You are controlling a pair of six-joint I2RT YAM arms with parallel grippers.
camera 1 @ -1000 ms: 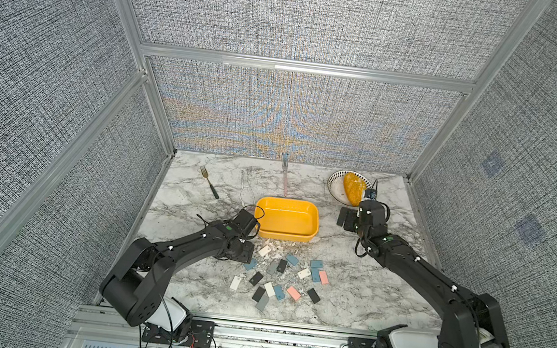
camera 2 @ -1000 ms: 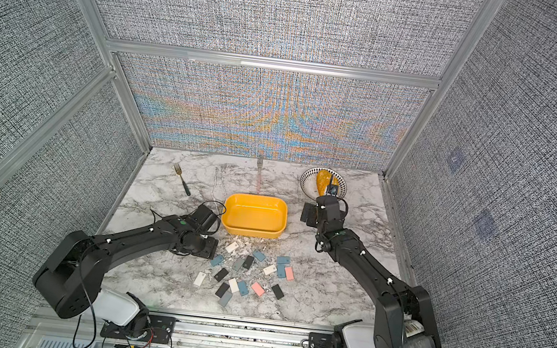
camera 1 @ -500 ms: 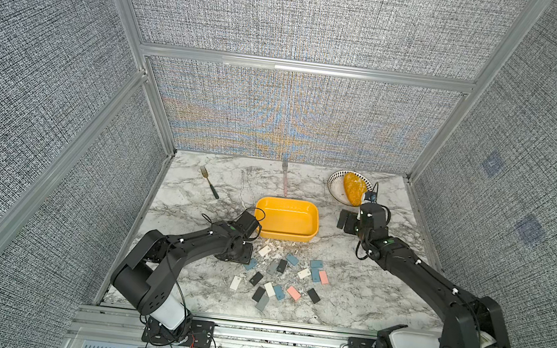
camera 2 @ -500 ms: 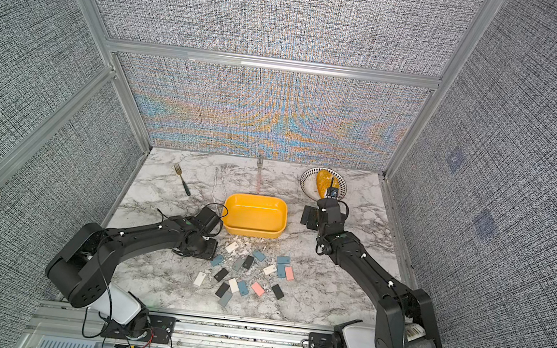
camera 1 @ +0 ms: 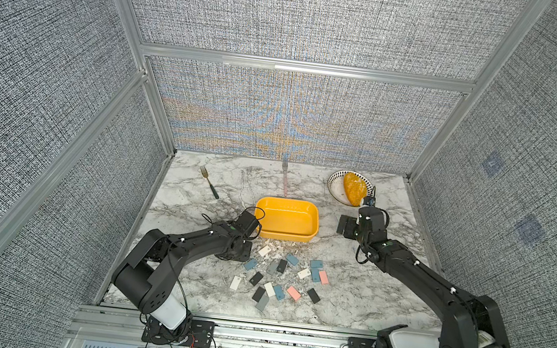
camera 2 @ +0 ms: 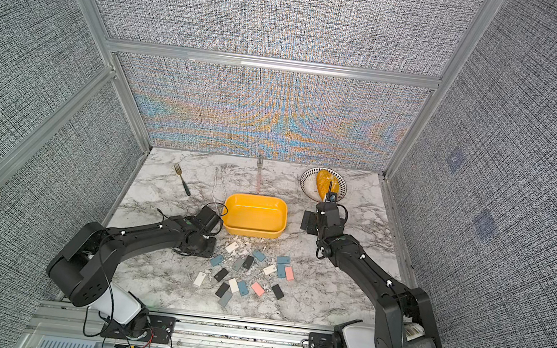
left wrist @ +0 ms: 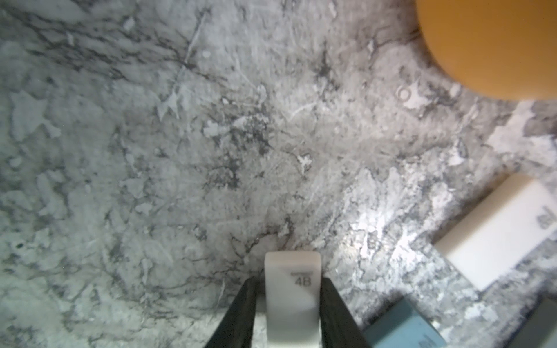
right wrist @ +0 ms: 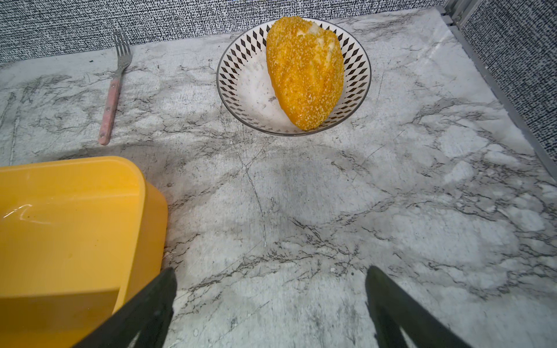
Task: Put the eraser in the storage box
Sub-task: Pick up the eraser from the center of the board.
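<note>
One white 4B eraser [left wrist: 291, 271] sits pinched in the left gripper [left wrist: 289, 284], low near the yellow storage box [camera 1: 286, 234]; that shallow end-grip may slip on lifting. Idle right gripper [right wrist: 270, 271] gapes empty.

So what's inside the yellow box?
Nothing that I can see: the storage box shows only bare yellow floor in both top views. Its near wall may hide a thin strip. The white eraser is outside it, in the left claw.
</note>
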